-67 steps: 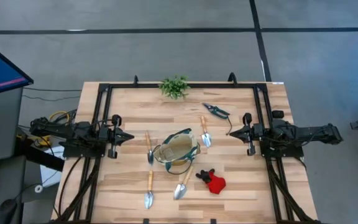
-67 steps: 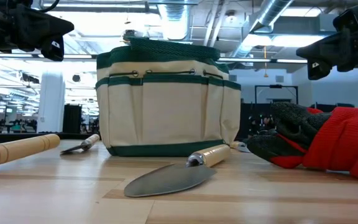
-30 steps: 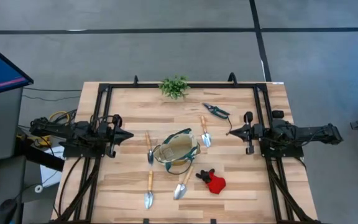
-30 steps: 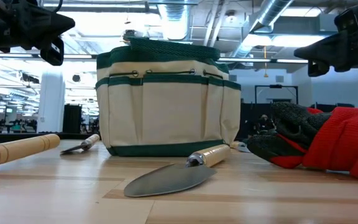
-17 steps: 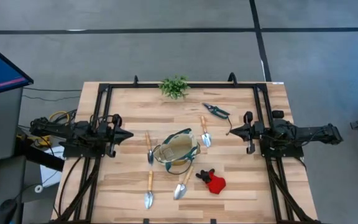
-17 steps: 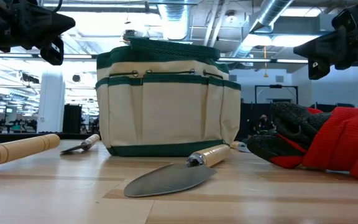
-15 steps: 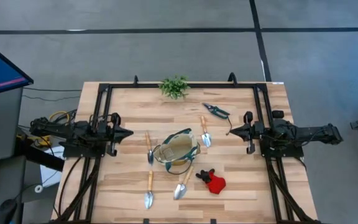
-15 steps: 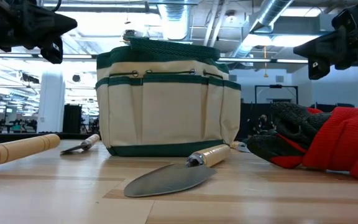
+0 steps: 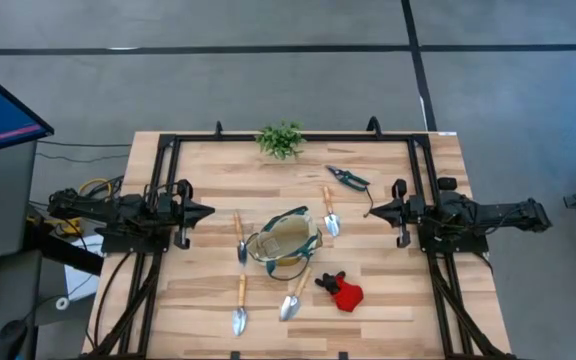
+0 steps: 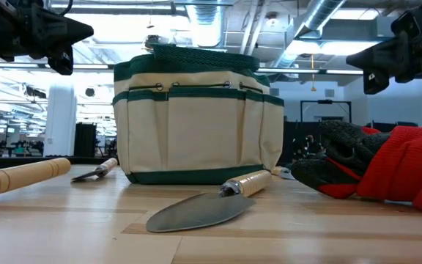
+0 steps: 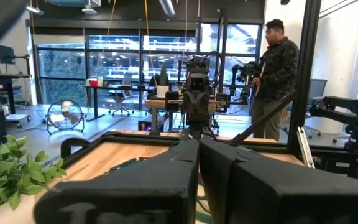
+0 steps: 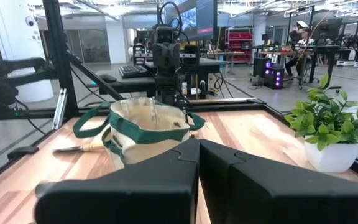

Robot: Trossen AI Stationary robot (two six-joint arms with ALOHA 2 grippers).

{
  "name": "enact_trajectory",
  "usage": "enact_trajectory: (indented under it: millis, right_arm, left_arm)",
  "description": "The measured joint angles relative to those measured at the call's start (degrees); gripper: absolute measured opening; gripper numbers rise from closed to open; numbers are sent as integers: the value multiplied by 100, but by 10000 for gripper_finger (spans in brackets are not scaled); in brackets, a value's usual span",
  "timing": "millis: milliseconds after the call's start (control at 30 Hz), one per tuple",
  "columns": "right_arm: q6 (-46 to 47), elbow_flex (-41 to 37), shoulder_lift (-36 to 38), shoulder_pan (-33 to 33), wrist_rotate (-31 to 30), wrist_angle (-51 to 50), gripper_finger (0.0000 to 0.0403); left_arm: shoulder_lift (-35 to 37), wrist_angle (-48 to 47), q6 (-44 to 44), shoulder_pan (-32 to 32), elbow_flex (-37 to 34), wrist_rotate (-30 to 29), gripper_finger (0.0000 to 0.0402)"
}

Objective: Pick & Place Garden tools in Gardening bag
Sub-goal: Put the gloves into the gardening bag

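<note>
Since the earlier frames both grippers have stayed almost in place; nothing on the table has shifted. Both grippers are clenched with nothing between their fingers, each held above the table at its own side, pointing toward the other across the gardening bag (image 9: 284, 241). That tan tote with dark green trim stands upright near the middle of the wooden table (image 9: 388, 290), its oval mouth open upward and its loop handles drooping over the rim. All the garden tools lie outside it. One wooden-handled trowel (image 9: 240, 238) lies just left of the bag, and a second trowel (image 9: 239, 305) lies nearer the front edge, below the first. A third trowel (image 9: 294, 295) rests at the bag's front right, its handle reaching up against the bag's base; in the low view its blade (image 10: 200, 210) lies flat in the foreground. A fourth, smaller trowel (image 9: 330, 213) lies just beside the bag's upper right. The pruning shears (image 9: 347, 177) lie farther back toward the right, well apart from the bag. The red-and-black gloves (image 9: 341, 291) sit to the bag's front right. A leafy green plant (image 9: 281, 140) stands at the table's far edge. In the left wrist view a person (image 11: 276, 74) stands in the room beyond.
</note>
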State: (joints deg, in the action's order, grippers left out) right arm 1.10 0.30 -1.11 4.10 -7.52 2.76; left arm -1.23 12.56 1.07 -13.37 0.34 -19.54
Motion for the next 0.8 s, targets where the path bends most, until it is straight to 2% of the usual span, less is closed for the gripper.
enact_trajectory:
  millis: [467, 800]
  right_arm:
    - [90, 2, -1, -7, -1, 17, 0]
    - [-29, 0, 1, -7, -292, 601, 0]
  left_arm:
    - [0, 211, -3, -1, 0, 2, 2]
    - [0, 214, 2, 2, 1, 4, 2]
